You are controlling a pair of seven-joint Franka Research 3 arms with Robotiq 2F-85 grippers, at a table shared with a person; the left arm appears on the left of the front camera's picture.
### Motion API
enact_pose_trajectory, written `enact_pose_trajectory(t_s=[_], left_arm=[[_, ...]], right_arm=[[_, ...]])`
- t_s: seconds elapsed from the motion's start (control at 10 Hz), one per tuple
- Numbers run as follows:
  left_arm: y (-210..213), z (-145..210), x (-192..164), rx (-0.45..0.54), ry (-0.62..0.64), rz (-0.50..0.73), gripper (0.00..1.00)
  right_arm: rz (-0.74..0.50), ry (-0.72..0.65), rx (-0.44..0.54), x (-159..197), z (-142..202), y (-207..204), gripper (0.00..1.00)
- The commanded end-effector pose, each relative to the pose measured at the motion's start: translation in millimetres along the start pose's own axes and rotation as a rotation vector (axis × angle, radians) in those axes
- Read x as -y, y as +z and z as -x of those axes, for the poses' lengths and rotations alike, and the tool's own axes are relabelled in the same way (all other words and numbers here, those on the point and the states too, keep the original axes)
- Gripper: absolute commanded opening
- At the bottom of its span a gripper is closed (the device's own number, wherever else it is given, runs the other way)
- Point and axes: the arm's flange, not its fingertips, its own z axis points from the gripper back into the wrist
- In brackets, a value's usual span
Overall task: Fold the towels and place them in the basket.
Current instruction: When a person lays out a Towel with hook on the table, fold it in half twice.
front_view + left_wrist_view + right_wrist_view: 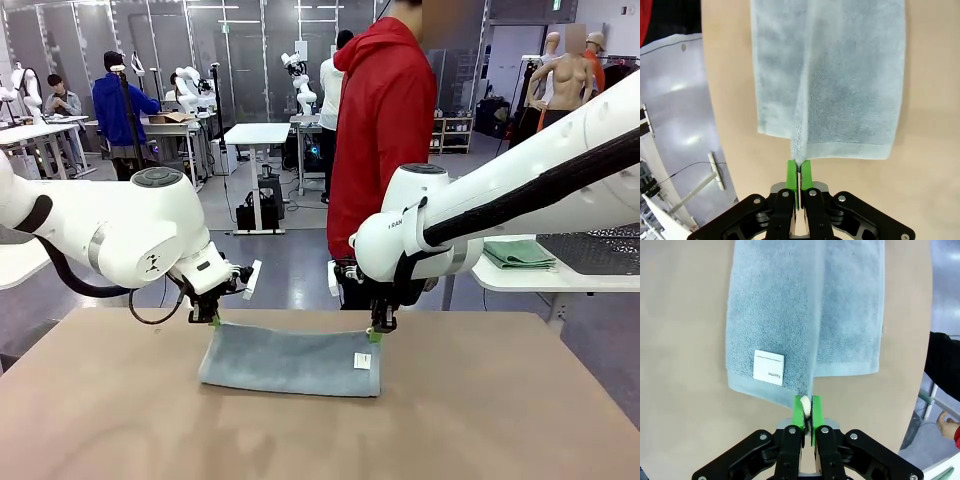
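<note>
Tan table carries the blue-grey towel; left gripper and right gripper each pinch one upper corner tightly.

Towel on table, person behind (far side)

A light brown, smooth flat tabletop is stretching across the foreground. A person in a red hooded sweatshirt is standing at its far edge, near the middle. To the right, a folded green cloth is lying on a white side table. Farther back on the left, a person in a blue jacket is standing, and a small white square table is standing in the aisle.
</note>
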Motion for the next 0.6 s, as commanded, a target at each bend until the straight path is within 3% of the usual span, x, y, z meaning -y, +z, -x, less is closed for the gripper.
enact_pose_trajectory(t_s=[0.0,0.5], left_arm=[[-15.7,1.4,-11.2,0.000,0.002,-0.049,0.04],[-43.8,16.8,-27.6,-0.011,0.058,-0.083,0.04]], right_arm=[[0.003,0.046,-0.005,22.8,6.4,-6.5,0.08],[-0.005,0.033,0.011,48.5,13.0,-33.9,0.08]])
